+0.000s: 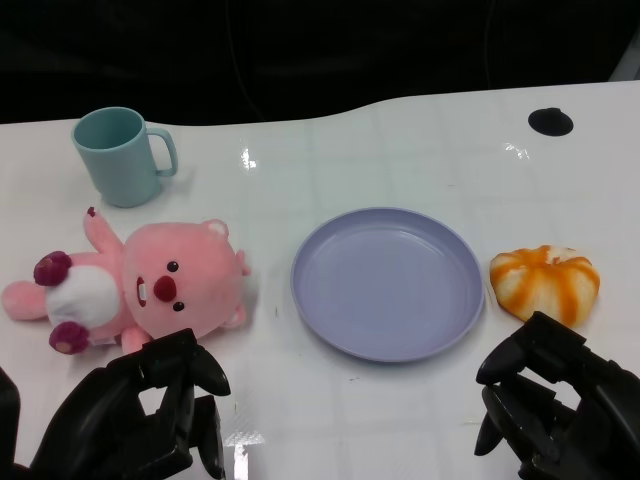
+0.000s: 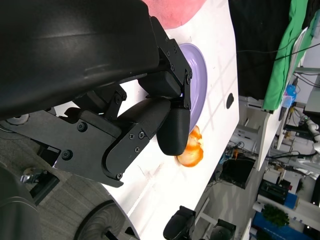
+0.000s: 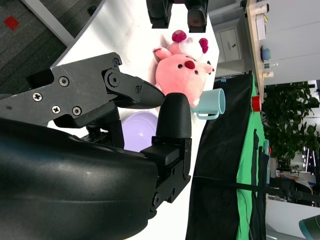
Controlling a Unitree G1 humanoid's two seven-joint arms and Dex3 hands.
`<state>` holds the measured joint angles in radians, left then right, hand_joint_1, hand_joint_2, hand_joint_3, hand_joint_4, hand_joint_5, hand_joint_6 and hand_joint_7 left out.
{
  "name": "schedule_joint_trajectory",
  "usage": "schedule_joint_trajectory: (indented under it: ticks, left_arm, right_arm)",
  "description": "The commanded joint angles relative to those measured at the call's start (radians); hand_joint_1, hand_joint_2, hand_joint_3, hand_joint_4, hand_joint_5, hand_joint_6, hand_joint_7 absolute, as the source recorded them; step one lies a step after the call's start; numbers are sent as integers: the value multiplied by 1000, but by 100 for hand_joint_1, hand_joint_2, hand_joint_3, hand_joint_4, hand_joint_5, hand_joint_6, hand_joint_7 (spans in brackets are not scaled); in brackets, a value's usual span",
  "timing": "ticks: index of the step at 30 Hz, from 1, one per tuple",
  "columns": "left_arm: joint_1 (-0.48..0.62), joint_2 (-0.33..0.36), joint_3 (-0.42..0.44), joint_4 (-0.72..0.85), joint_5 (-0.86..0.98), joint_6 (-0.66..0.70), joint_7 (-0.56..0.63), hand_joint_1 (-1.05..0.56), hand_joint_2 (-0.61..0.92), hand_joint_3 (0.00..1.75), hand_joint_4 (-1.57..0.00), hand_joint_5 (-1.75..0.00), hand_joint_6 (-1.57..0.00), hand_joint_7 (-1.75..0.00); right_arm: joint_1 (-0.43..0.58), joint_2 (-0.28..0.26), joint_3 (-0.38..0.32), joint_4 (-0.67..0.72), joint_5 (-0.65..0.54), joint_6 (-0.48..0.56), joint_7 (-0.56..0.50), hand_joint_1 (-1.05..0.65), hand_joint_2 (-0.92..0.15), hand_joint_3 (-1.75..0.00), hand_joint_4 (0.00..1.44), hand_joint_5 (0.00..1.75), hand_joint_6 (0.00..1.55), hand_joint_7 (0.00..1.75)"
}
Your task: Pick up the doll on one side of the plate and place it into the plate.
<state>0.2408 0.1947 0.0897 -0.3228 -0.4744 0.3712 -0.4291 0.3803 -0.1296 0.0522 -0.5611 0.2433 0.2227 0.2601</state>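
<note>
Two candidates flank plate (image 1: 388, 283); pink doll (image 1: 140, 285) lies lengthwise at frame left, just above left robot hand (image 1: 140, 415), fingers nearly closed, empty. Right robot hand (image 1: 555, 400) nearer orange doll (image 1: 545, 283), also empty.

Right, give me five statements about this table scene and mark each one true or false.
1. The pink doll lies in the plate. False: it lies on the table, beside the plate.
2. The plate holds nothing. True.
3. The teal mug lies tipped over. False: it stands upright.
4. The orange-and-white toy lies on the plate's far side from the doll. True.
5. The left hand holds the doll. False: it holds nothing.
</note>
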Motion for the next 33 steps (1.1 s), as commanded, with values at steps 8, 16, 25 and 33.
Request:
schedule_joint_trajectory:
  ticks: [8, 16, 25, 33]
  left_arm:
    - [-14, 12, 19, 4, -7, -7, 0, -12, 46, 126, -84, -163, -80, -139]
    - [-17, -16, 36, 1, -40, -34, -8, -23, 48, 114, -73, -138, -75, -96]
    - [-6, -48, 76, -27, -74, -83, 4, -31, 73, 64, -62, -140, -64, -94]
    - [-18, -30, 98, -22, -64, -171, -31, -40, 88, 24, -51, -131, -53, -82]
  right_arm:
    - [-7, -10, -8, -8, -5, 0, -5, -32, -92, -62, 53, 175, 41, 165]
    - [-7, -7, -9, -9, 2, 9, -7, -30, -92, -63, 53, 175, 40, 165]
    - [-1, -7, 1, -18, -6, 6, -11, -30, -91, -63, 53, 175, 40, 166]
    - [-1, -4, 5, -19, -1, 7, -16, -31, -91, -64, 53, 175, 39, 166]
